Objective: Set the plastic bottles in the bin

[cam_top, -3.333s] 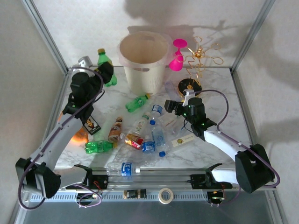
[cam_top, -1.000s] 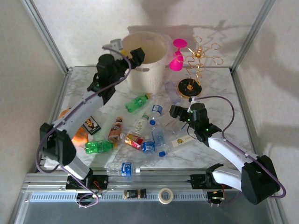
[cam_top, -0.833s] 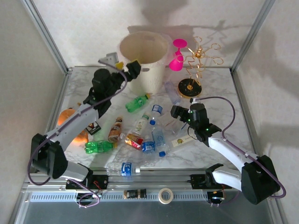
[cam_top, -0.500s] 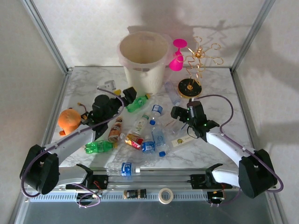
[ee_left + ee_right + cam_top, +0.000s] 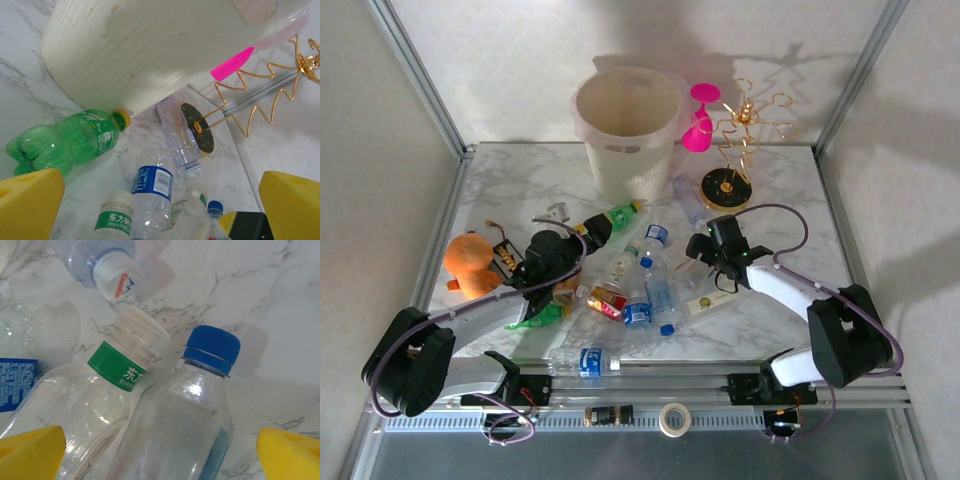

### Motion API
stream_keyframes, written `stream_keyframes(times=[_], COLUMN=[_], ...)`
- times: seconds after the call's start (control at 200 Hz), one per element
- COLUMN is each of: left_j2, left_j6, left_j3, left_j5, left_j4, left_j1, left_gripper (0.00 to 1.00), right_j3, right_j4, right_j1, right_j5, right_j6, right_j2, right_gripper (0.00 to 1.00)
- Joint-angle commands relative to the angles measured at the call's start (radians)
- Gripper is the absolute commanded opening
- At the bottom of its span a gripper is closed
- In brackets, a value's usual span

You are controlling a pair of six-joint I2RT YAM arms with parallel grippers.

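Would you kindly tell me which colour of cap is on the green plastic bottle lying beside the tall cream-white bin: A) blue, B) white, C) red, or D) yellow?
D: the green plastic bottle lying at the foot of the cream-white bin ends in a yellow cap.

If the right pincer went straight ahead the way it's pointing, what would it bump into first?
Most likely the clear bottle with the blue cap, which lies between the fingers of the open right pincer. The green-banded bottle lies right beside it and might get hit too; depth is hard to judge.
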Motion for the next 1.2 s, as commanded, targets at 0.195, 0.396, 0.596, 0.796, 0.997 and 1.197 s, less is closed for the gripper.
stream_keyframes(times=[0.195,0.396,0.596,0.796,0.997,1.197], left_j2=[0.020,0.025,0.043,0.056,0.062,0.063], left_j6=[-0.004,-0.010,-0.015,-0.020,-0.021,-0.022], left_j3=[0.009,0.001,0.011,0.021,0.020,0.024], left_j5=[-0.026,-0.040,-0.039,-0.039,-0.041,-0.041], left_j4=[0.038,0.041,0.047,0.053,0.055,0.047], left_j1=[-0.009,-0.010,-0.013,-0.019,-0.024,-0.029], left_gripper=[1.00,1.00,1.00,0.99,1.00,1.00], right_j3=[0.020,-0.019,-0.049,-0.061,-0.061,-0.069], right_j4=[0.110,0.161,0.177,0.159,0.132,0.157], right_j1=[-0.029,-0.042,-0.046,-0.046,-0.047,-0.046], right_j5=[-0.035,-0.052,-0.047,-0.017,0.004,-0.029], right_j6=[0.084,0.112,0.124,0.105,0.083,0.096], right_j2=[0.099,0.120,0.103,0.036,-0.005,0.038], right_gripper=[0.93,0.88,0.84,0.84,0.86,0.86])
